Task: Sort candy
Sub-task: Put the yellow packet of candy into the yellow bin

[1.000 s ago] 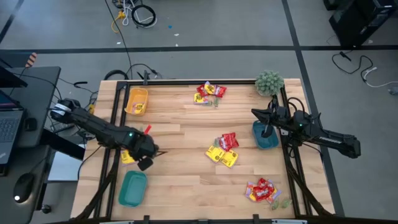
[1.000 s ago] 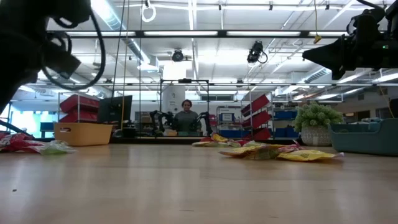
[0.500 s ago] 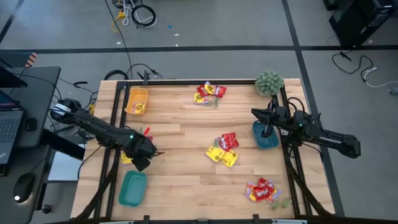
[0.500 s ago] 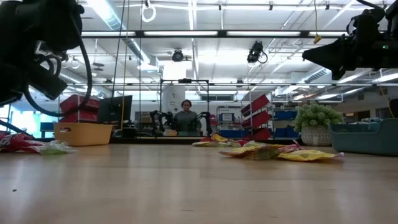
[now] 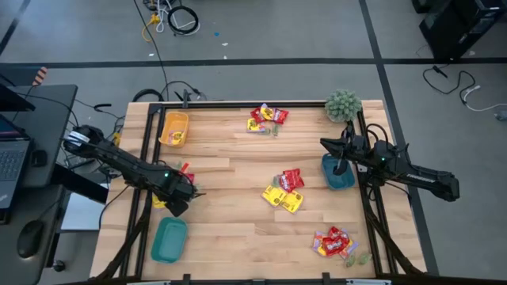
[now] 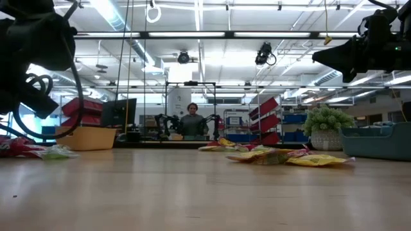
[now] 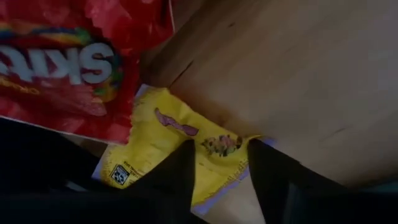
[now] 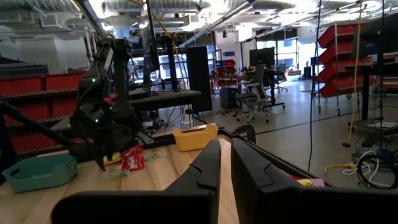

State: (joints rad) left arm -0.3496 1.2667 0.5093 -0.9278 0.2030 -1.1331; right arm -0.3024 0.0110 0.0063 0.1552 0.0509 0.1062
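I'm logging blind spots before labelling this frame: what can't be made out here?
- High view: the left pincer hides the candy under it.
- Left wrist view: the yellow packet is partly covered by a dark finger; the red packet is cut by the edge.
- Low view: the blue tray walls hide its contents.

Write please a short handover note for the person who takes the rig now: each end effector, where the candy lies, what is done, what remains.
Left end effector: open, low at the table's left edge, fingers astride a yellow packet beside a red packet; nothing held.
Right end effector: shut, empty, over the blue tray at the right edge.
Candy: piles at the far middle, the centre and the near right, plus the pieces under the left arm.
Done: something lies in the yellow tray, but I cannot tell what. The teal tray looks empty.
Left: nearly all the sorting.
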